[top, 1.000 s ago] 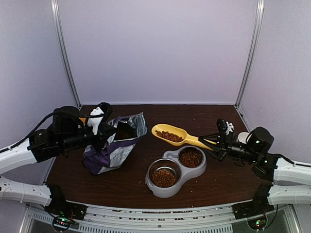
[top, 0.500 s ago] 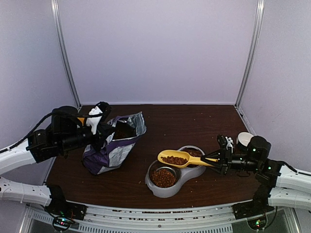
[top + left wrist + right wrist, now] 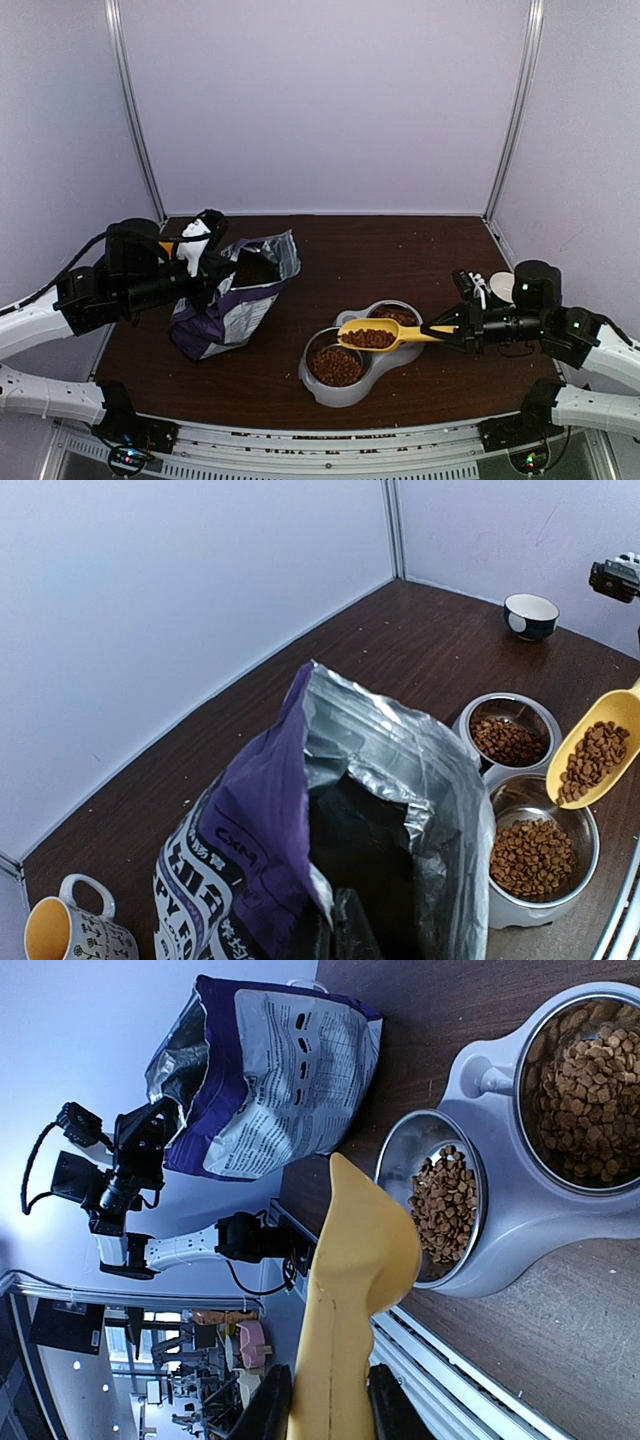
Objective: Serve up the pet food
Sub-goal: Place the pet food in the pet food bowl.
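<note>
A yellow scoop [image 3: 385,335] loaded with pet food [image 3: 368,338] hovers level over a grey double bowl [image 3: 345,394], between its two cups. My right gripper [image 3: 450,330] is shut on the scoop's handle; the right wrist view shows the scoop's underside [image 3: 360,1260] between the fingers [image 3: 270,1405]. Kibble fills the near cup [image 3: 336,366] and the far cup [image 3: 395,318]. The purple-and-white bag [image 3: 232,300] stands open at the left. My left gripper [image 3: 207,268] is shut on its rim, and the bag's dark mouth [image 3: 370,860] shows in the left wrist view.
A patterned mug with a yellow inside [image 3: 75,935] stands left of the bag. A small dark bowl [image 3: 530,615] sits at the back right, beside my right arm. The table's front rail [image 3: 330,440] runs close to the double bowl.
My right gripper has carried the loaded scoop from behind the bowls down and forward, to just above them. The left arm and the bag have not moved.
</note>
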You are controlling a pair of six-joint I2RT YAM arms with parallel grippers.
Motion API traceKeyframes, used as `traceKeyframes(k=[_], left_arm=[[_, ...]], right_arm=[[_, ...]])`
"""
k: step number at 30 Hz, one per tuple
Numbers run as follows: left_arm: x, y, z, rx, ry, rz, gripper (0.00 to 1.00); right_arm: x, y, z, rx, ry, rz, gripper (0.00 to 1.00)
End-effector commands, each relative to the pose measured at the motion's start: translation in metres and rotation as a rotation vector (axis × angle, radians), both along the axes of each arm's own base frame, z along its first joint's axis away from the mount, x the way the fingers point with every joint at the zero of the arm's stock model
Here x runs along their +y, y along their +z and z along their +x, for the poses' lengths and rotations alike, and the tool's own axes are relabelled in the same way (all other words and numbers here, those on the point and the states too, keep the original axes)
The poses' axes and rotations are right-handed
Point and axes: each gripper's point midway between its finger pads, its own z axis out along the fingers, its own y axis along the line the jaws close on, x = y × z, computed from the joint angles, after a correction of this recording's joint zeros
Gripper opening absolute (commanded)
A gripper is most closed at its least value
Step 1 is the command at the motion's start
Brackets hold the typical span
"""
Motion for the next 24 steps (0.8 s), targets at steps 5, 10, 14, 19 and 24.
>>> traceKeyframes(k=[5,10,14,19,24], left_arm=[[0.003,0.035,0.001,-0.083,0.013,-0.079,0.0],[0.004,0.035,0.002,-0.087,0.018,-0.078,0.0],[0.004,0.034,0.002,-0.086,0.019,-0.074,0.0],[0.003,0.032,0.003,-0.082,0.019,-0.069,0.0],[0.003,0.032,0.003,-0.083,0.02,-0.067,0.0]], right_arm=[[-0.011,0.002,0.001,-0.06,0.032,-0.147,0.0],[-0.014,0.008,0.003,-0.077,0.033,-0.18,0.0],[-0.015,0.011,0.006,-0.088,0.035,-0.186,0.0],[-0.015,0.016,0.009,-0.104,0.056,-0.218,0.0],[-0.014,0.02,0.013,-0.116,0.077,-0.242,0.0]])
